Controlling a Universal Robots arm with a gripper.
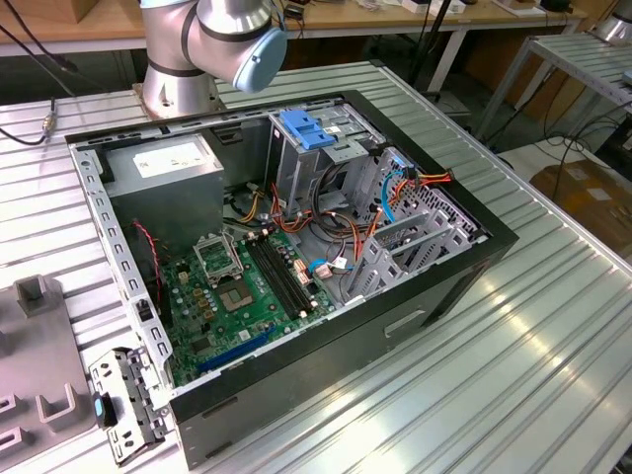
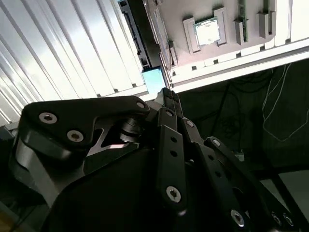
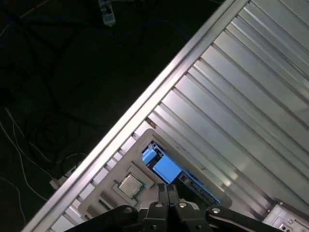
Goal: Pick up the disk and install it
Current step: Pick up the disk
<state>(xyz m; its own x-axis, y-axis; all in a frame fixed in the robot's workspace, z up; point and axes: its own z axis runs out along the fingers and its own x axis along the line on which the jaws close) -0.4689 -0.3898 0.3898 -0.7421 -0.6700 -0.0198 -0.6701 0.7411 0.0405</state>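
Disk [image 3: 166, 167], seen by its bright blue carrier frame and dark body, sits in a recess of a pale grey fixture tray [image 3: 148, 134] on the ribbed metal counter [image 3: 251, 96], close to the counter's edge. In the second wrist view the disk [image 2: 153, 79] lies along the tray's side, its dark body running away from the blue end. A processor chip [image 3: 129, 185] rests in a neighbouring pocket of the same tray. The end effector [image 3: 167, 187] is clenched, its two black fingers pressed together with no gap, and its tips hang well above the disk, not touching it. In the exterior view the silver arm [image 1: 212, 35] rises behind an open computer case [image 1: 494, 242] with its green motherboard [image 1: 247, 296] exposed.
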